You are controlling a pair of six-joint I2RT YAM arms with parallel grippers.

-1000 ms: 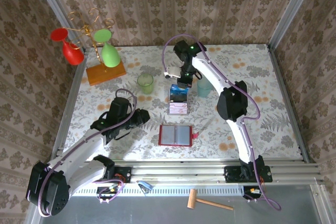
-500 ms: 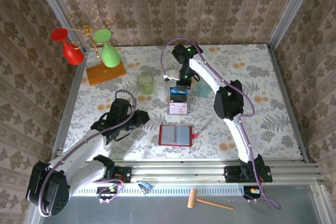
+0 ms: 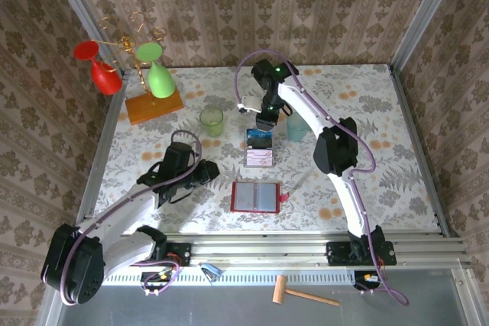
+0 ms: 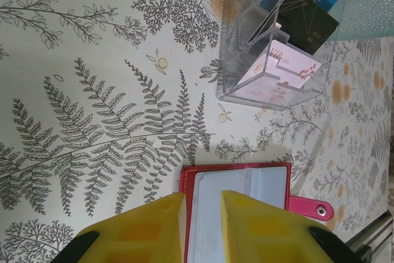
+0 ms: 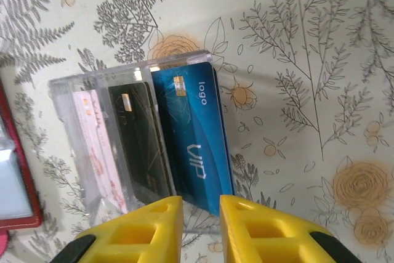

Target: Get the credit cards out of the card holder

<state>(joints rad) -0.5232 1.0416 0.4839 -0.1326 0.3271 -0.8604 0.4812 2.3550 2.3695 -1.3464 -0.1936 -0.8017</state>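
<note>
The red card holder [image 3: 256, 197] lies open and flat on the table, its greyish clear pockets [image 4: 246, 195] facing up. My left gripper [image 4: 202, 226] hovers off its back left corner, the jaws a little apart and holding nothing. Three credit cards stand in a clear acrylic rack [image 3: 259, 148]: a blue one [image 5: 194, 146], a black one [image 5: 141, 146] and a pale pink-white one [image 5: 98, 146]. My right gripper [image 5: 201, 226] sits just above the blue card's end. Its yellow fingers [image 5: 148, 229] are narrowly open and are not touching the card.
A green cup [image 3: 212, 121] stands left of the rack and a teal cup [image 3: 297, 127] right of it. At the back left is an orange wooden base [image 3: 154, 104] with red and green goblets hanging above it. A wooden mallet [image 3: 306, 293] lies off the table's front.
My right gripper has gone from shut to narrowly open over the rack, letting go of the blue card. The left arm has shifted slightly.
</note>
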